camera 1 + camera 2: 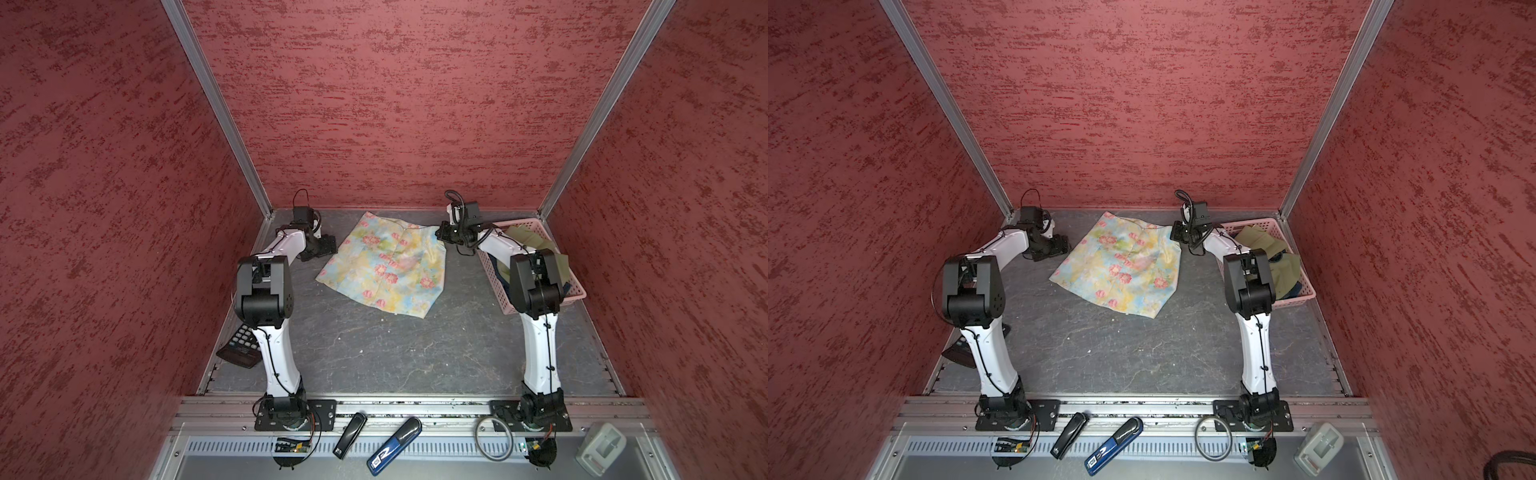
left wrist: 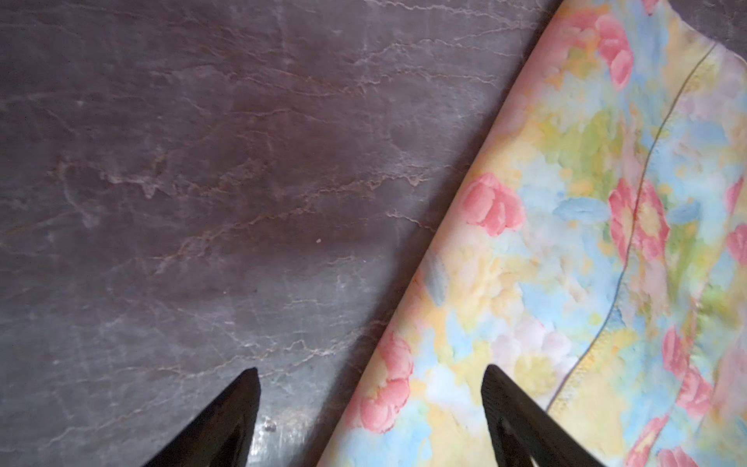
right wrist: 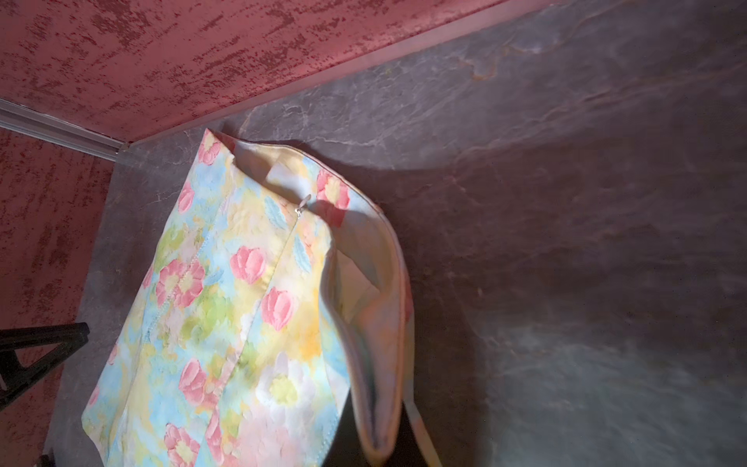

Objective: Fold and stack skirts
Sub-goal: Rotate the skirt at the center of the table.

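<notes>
The pastel floral skirt (image 1: 386, 266) (image 1: 1121, 266) lies spread on the grey table, waistband toward the back wall. My left gripper (image 1: 328, 245) (image 2: 370, 372) is open at its left edge, with one finger over the table and the other over the cloth (image 2: 586, 242). My right gripper (image 1: 439, 232) (image 3: 380, 457) is shut on the far right waistband corner. It holds that corner raised, so the waist gapes and shows the pale lining (image 3: 364, 263). The olive-green skirt (image 1: 525, 237) and the dark-blue denim skirt (image 1: 1292, 292) lie in the basket, partly hidden by my right arm.
The pink perforated basket (image 1: 548, 303) stands at the right edge of the table. A calculator (image 1: 241, 345) lies front left beside my left arm. A stapler (image 1: 351, 434), a blue tool (image 1: 395, 444) and a cable ring (image 1: 494, 436) rest on the front rail. Red walls enclose three sides.
</notes>
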